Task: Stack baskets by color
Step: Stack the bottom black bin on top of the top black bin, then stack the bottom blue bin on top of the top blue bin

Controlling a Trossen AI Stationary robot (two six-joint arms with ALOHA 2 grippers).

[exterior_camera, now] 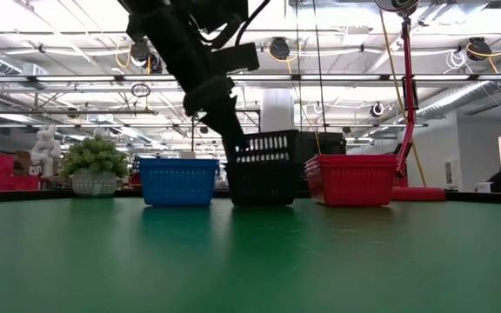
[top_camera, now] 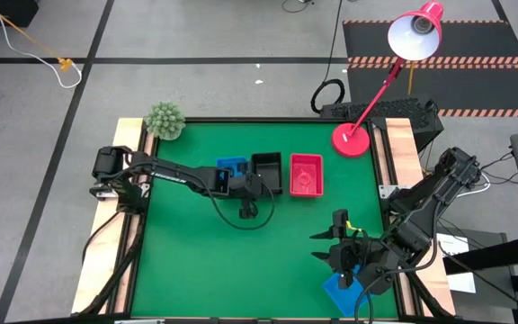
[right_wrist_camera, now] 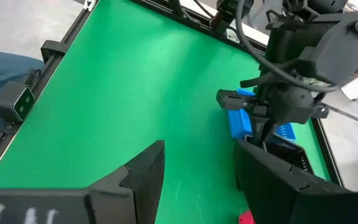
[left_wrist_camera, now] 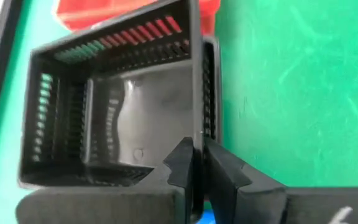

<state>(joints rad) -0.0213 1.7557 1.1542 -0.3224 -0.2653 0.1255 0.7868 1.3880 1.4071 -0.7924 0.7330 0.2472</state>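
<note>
Stacking looks well advanced, judging by how few separate baskets show. Along the far part of the table (top_camera: 241, 279) sit three colours in a row: a blue basket (top_camera: 232, 167), a black basket (top_camera: 266, 169) touching it, and a red basket (top_camera: 306, 174) just beside the black one, nearest the lamp base (top_camera: 352, 139). Whether each of these is already a stack of several, the pictures do not settle. In the left wrist view the black basket (left_wrist_camera: 114, 102) shows a second wall nested inside its outer one, so I judge at least two black ones sit together; nothing else lies inside it. The red one appears empty of loose objects, and the blue one's inside is partly hidden by the arm.

One more blue basket (top_camera: 342, 290) lies by the near edge, close to the near right corner, well apart from the row, so at least that one remains to be joined to its colour.

The left gripper (left_wrist_camera: 197, 168) is at the black basket's near wall, its fingers pinched on the rim with only the wall between them. The right gripper (top_camera: 338, 245) waits above the near right part of the table, just by the stray blue basket, fingers partly open and holding nothing. A small potted plant (top_camera: 164, 120) stands at the far left corner.
</note>
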